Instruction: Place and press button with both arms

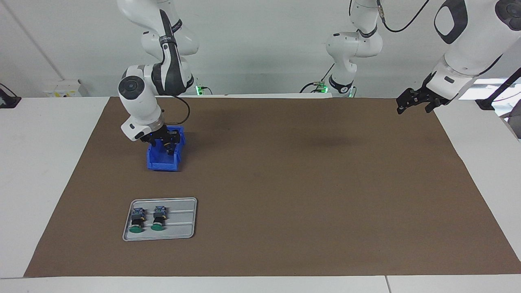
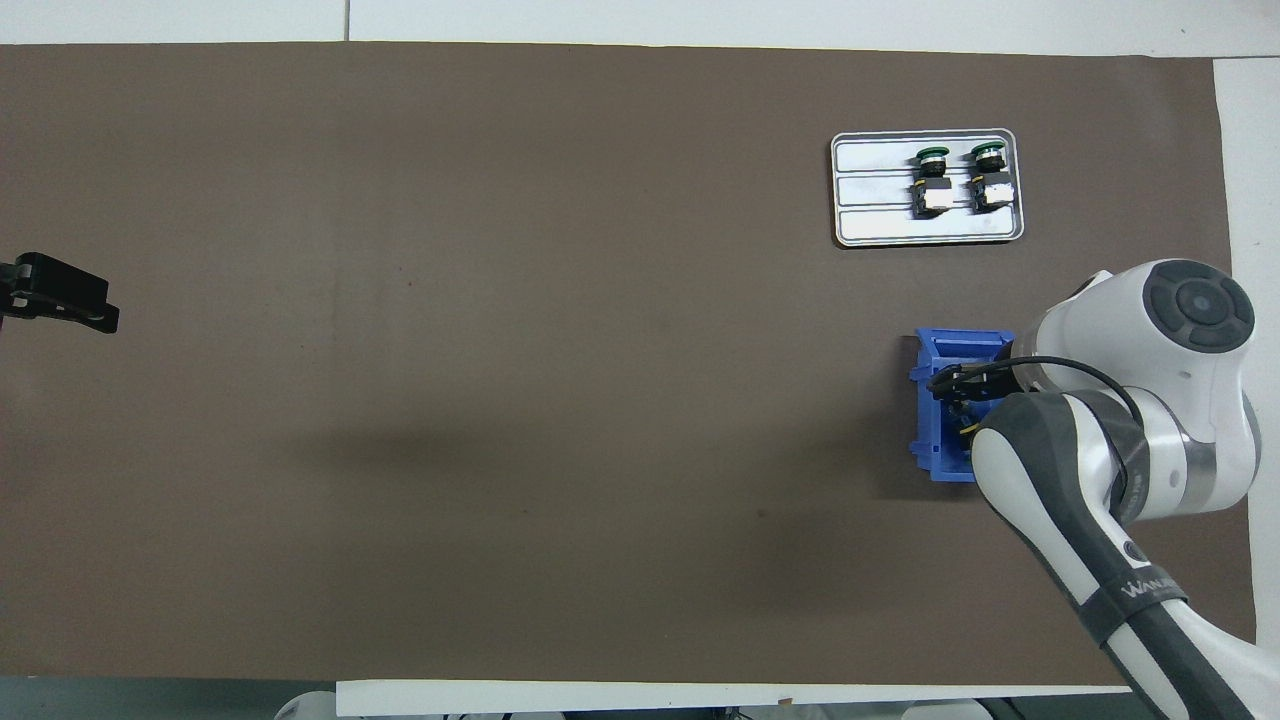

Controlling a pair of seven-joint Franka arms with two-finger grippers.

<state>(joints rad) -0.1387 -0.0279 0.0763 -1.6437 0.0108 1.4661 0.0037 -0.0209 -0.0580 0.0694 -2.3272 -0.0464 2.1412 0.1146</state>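
Note:
My right gripper (image 1: 165, 141) hangs in the mouth of a blue bin (image 1: 162, 165) at the right arm's end of the mat, with its fingers spread apart. A small dark part with a yellow spot, seemingly a button (image 1: 169, 149), sits in the bin just under the fingers. From overhead the right arm covers most of the bin (image 2: 935, 455), and only the yellow spot of that button (image 2: 965, 428) shows. Two more green-capped buttons (image 1: 136, 221) (image 1: 158, 219) lie side by side on a grey tray (image 1: 183, 228). My left gripper (image 1: 411, 101) waits open and empty above the mat's edge at the left arm's end.
The grey tray (image 2: 900, 230) lies farther from the robots than the blue bin, with its two buttons (image 2: 930, 180) (image 2: 988, 178) at one end and bare slots beside them. A brown mat (image 1: 305, 183) covers the table. The left gripper (image 2: 60, 295) shows at the overhead view's edge.

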